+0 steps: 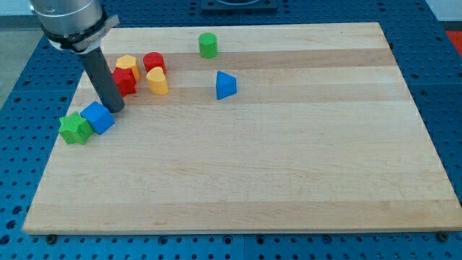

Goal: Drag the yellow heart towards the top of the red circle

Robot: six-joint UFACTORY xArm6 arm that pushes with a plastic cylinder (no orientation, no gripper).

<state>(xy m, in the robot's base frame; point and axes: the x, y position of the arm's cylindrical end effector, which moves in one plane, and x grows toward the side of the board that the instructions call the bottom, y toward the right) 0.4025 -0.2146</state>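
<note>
— Where's the yellow heart [157, 81]?

— Just below-right of the red circle [154, 62], touching it. My tip [115, 108] — a bare rod, no fingers — sits beside the blue cube [98, 117].

— Risk?

— Crossing the crowded cluster could knock the red block [124, 81] aside.

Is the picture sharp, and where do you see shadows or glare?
Camera view: sharp and evenly lit; the blocks, such as the yellow heart and the red circle, cast only soft short shadows; mild sheen on the wooden board; my tip looks crisp, unblurred.
</note>
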